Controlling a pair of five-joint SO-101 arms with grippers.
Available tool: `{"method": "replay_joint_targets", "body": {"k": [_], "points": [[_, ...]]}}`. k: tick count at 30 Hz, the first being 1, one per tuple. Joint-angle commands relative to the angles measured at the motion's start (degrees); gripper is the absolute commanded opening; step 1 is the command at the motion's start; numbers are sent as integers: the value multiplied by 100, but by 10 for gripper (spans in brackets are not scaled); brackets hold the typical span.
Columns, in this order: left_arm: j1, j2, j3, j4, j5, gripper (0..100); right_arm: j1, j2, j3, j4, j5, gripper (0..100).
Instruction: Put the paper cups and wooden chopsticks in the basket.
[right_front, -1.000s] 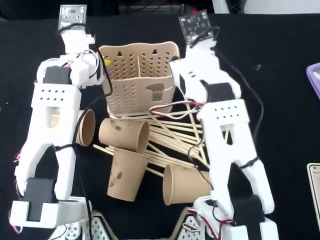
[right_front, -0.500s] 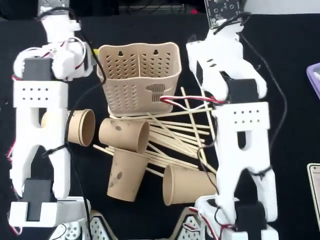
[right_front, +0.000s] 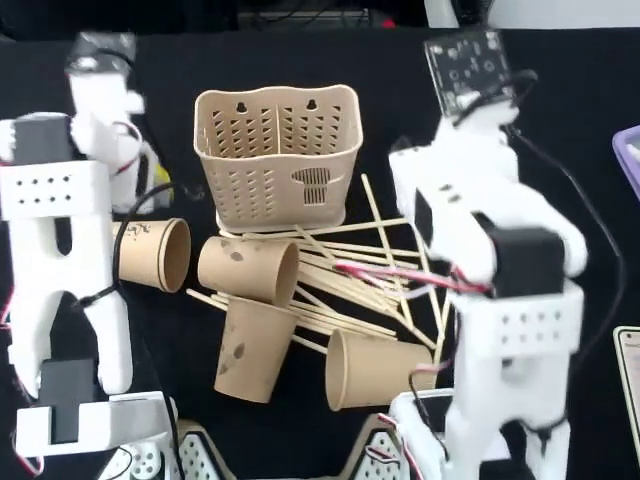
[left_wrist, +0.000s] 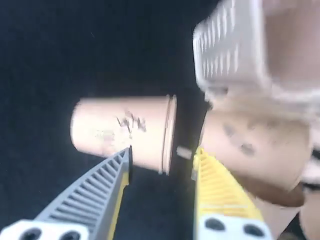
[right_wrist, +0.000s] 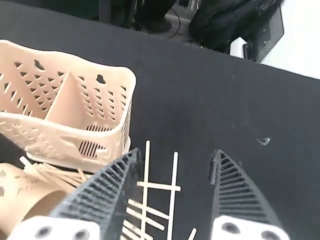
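**Grey-and-yellow jaws spread over cup**

Left gripper (left_wrist: 161, 159) is recorded spread above a toppled paper cup (left_wrist: 122, 130). Right gripper (right_wrist: 175, 154) is spread over wooden chopsticks (right_wrist: 159, 186), just beside the basket (right_wrist: 70, 115). From the high view, four cups (right_front: 250, 268) are counted lying outside it.

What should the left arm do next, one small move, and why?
Probably ease the left claw down around the leftmost paper cup. The claw is open with its tips near the cup's rim, and the cup lies on its side outside the basket, not yet gripped.
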Motion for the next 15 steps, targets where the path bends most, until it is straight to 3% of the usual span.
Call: {"method": "replay_joint_targets", "body": {"k": [1, 9, 15], "points": [[-57, -62, 936, -589, -185, 206, 26, -593, 488, -18, -18, 226], [-92, -62, 2264, -2119, -220, 205, 53, -1727, 2870, -1046, -9, 226], [-84, -62, 2747, -2655, -237, 205, 44, -2290, 4075, -1547, -18, 226]]}}
